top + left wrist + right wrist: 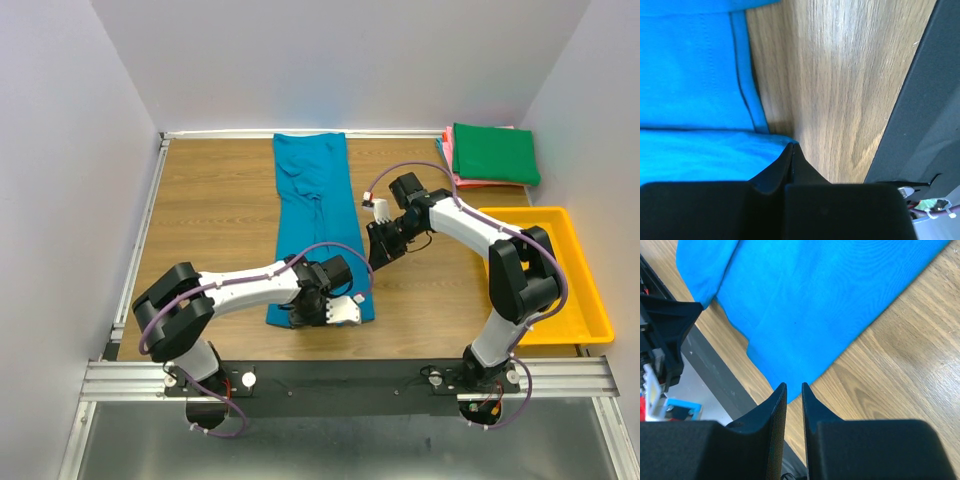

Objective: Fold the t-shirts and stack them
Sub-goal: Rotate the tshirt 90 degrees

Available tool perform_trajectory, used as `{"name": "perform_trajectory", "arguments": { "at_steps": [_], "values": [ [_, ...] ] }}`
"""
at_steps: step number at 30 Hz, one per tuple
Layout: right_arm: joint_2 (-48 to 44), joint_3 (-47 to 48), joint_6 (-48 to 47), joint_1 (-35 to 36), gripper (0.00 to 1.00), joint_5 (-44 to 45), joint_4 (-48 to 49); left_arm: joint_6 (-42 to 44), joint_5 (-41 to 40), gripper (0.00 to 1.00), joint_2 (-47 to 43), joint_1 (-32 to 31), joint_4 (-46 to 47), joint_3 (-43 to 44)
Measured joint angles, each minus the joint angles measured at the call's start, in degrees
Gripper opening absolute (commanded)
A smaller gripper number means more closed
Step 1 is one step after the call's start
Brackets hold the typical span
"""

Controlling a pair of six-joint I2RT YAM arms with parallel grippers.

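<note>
A: Bottom centre of the overhead view: the left gripper (792, 146) is clenched at the near hem of the teal t-shirt (310, 190), a long strip mid-table. I can't tell whether cloth is caught.

B: And the right gripper (794, 386)?

A: Slightly parted, empty, over the hem's right side. I'd judge the crosswise fold is next: pinch, then lift the hem toward the far end. The green t-shirt (495, 152) waits folded, upper right.

light: bright, even | shadows: soft, short | focus: wrist views blurred up close
</note>
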Motion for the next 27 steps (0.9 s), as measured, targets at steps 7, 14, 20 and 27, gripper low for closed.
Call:
{"name": "perform_trajectory", "arguments": {
  "at_steps": [7, 14, 20, 27],
  "values": [
    [0.0, -0.44, -0.15, 0.0, 0.25, 0.0, 0.0, 0.04, 0.2, 0.0, -1.51, 0.0, -1.05, 1.55],
    [0.0, -0.72, -0.17, 0.0, 0.25, 0.0, -0.02, 0.66, 1.88, 0.0, -2.8, 0.0, -3.98, 5.99],
    [0.0, -0.76, -0.17, 0.0, 0.25, -0.02, -0.02, 0.87, 2.78, 0.0, -3.5, 0.0, -5.03, 8.74],
    [0.0, -0.76, -0.17, 0.0, 0.25, -0.02, -0.04, 0.87, 4.35, 0.0, -3.37, -0.13, -4.61, 9.86]
  ]
}}
